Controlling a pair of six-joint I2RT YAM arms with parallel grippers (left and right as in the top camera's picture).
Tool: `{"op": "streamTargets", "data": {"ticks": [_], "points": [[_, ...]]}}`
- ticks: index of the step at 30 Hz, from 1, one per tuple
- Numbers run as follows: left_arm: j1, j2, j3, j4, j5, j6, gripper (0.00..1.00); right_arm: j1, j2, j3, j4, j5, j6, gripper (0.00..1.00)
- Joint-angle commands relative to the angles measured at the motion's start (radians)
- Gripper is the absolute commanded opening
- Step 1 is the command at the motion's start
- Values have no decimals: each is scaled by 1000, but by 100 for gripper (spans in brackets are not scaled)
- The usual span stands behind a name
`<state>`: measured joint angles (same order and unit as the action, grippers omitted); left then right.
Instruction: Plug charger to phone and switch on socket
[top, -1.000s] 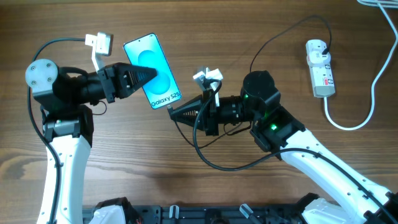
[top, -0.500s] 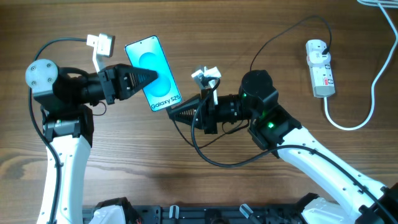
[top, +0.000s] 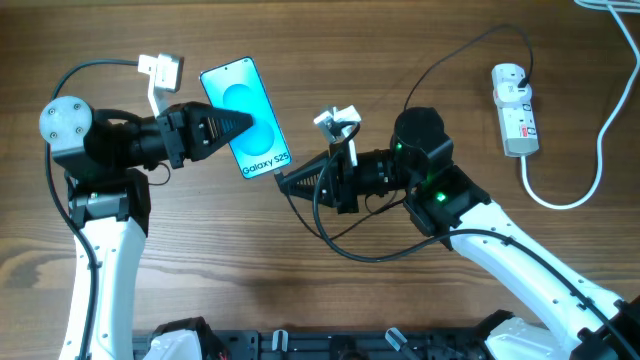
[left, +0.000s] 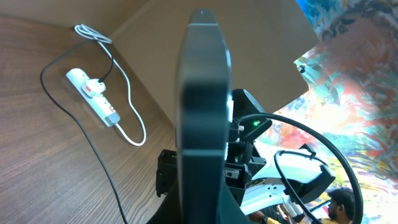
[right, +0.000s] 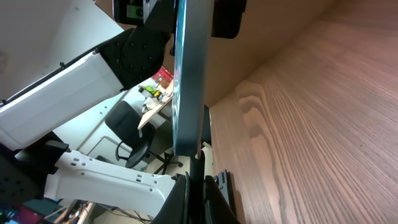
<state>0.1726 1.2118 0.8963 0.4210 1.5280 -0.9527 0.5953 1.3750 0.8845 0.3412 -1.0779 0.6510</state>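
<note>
My left gripper (top: 238, 122) is shut on the phone (top: 243, 108), holding it above the table with its cyan screen up. The phone shows edge-on in the left wrist view (left: 202, 106) and the right wrist view (right: 188, 74). My right gripper (top: 287, 183) is shut on the charger connector (right: 198, 163), whose tip meets the phone's "Galaxy S25" end. I cannot tell if it is seated. The black charger cable (top: 440, 62) runs back to the white socket (top: 514, 110) at the far right, also seen in the left wrist view (left: 93, 96).
The socket's thick white lead (top: 590, 160) loops off the right edge. The charger cable's slack (top: 350, 262) hangs in a loop under my right arm. Bare wooden table (top: 300, 300) lies at the front.
My right gripper with the connector has shifted slightly to the right along the phone's end. The left gripper and phone have hardly moved.
</note>
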Motion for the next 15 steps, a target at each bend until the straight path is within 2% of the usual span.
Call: {"op": "streamTargets", "data": {"ticks": [1, 15], "points": [[-1, -8, 14, 10, 8, 5, 4, -1, 2, 3, 18, -61, 4, 4], [-1, -8, 14, 10, -19, 1, 4, 1, 12, 3, 56, -52, 33, 5]]}}
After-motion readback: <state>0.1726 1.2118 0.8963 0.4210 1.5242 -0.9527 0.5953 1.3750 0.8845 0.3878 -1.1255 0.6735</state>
